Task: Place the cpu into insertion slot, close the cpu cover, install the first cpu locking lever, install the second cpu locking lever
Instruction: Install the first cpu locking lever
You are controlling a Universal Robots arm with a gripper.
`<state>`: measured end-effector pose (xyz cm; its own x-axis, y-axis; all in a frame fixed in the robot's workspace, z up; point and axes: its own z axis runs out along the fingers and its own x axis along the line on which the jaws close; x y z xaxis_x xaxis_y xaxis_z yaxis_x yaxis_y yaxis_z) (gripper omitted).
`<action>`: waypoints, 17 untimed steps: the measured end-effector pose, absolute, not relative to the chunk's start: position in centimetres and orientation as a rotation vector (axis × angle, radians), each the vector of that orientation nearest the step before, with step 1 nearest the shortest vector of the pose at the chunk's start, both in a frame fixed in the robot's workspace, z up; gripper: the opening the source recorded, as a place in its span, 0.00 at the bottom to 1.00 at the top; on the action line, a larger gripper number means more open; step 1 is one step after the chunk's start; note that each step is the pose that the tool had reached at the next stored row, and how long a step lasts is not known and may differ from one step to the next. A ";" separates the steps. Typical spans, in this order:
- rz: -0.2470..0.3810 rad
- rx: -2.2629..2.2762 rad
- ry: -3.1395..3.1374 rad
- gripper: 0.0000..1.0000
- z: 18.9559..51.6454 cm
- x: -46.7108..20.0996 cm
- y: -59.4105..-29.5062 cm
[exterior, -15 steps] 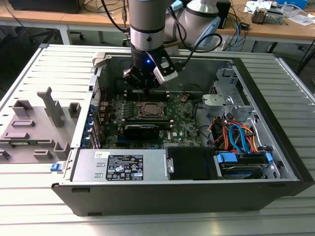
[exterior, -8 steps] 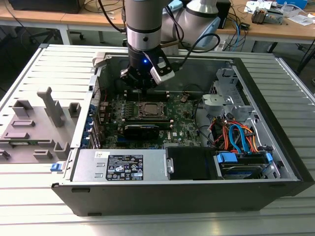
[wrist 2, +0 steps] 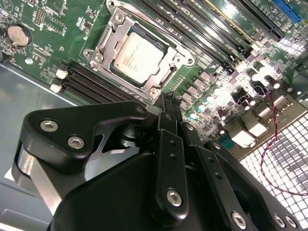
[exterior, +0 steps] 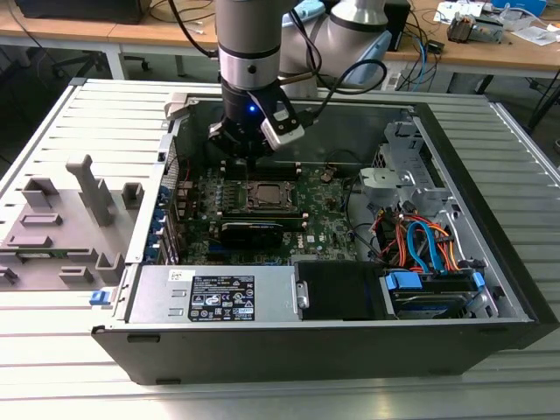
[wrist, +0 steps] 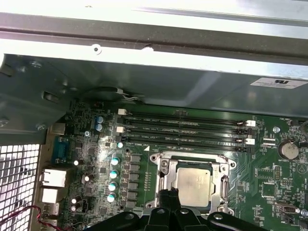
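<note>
Chip [wrist 2: 135,58] seated in socket on board, metal frame [wrist 2: 169,74] closed flat around it. Gripper [wrist 2: 168,103] hangs just above socket's edge, fingertips [wrist: 166,196] pinched close together, holding nothing. Socket lies directly ahead of tips, touching not clear.

The grey-and-silver jointed robot arm [exterior: 248,44] hangs straight down from twelve o'clock in the exterior view, its black wrist lit by a small blue light. In the second wrist view, the black bolted two-finger gripper [wrist 2: 169,103] has its slim fingers [wrist 2: 169,144] pressed together, tips pointing toward twelve o'clock.
</note>
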<state>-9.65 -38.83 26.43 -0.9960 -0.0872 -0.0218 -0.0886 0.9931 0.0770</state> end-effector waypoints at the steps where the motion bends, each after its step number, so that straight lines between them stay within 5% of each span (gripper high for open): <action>1: 0.122 -0.138 3.118 0.11 26.4 -9.7 -38.8; 17: 0.122 -0.138 3.118 0.11 26.4 -10.4 -38.8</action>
<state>-10.43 -38.83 26.43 -0.9959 -0.0872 -0.0218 -0.0887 0.9931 0.0769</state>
